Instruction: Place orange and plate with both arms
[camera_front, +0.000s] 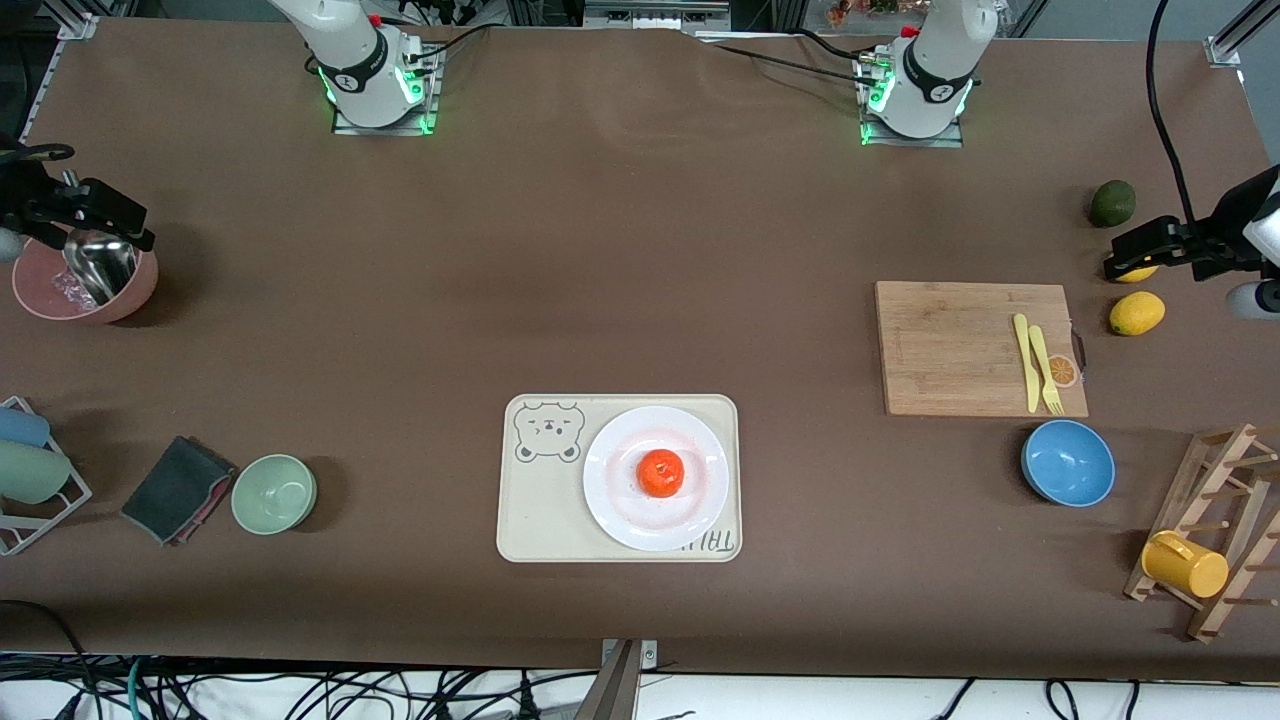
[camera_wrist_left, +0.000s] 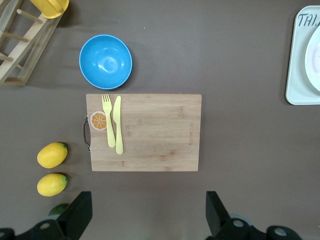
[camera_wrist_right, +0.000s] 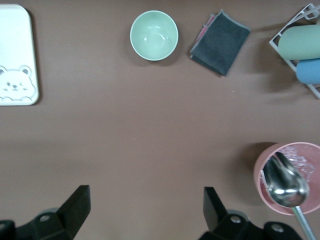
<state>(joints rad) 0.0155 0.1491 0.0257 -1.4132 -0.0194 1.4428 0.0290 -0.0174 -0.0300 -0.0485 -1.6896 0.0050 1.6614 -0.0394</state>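
The orange (camera_front: 660, 472) rests in the middle of the white plate (camera_front: 612, 500). That plate lies on a cream tray with a bear drawing (camera_front: 540, 510), near the table's front edge. My left gripper (camera_front: 1135, 255) hangs open over the lemons at the left arm's end of the table. In the left wrist view it (camera_wrist_left: 147, 215) has nothing between its fingers, and a sliver of the plate (camera_wrist_left: 315, 55) shows. My right gripper (camera_front: 110, 215) is open over a pink bowl at the right arm's end. The right wrist view shows it (camera_wrist_right: 145, 210) empty above bare table.
A cutting board (camera_front: 960, 345) carries a yellow knife and fork. Beside it lie a lemon (camera_front: 1137, 313), a dark green fruit (camera_front: 1112, 203), a blue bowl (camera_front: 1067, 463) and a wooden rack with a yellow mug (camera_front: 1185, 565). A pink bowl with a spoon (camera_front: 85, 285), a green bowl (camera_front: 274, 493), a cloth (camera_front: 178, 488) and a cup rack (camera_front: 30, 470) sit at the right arm's end.
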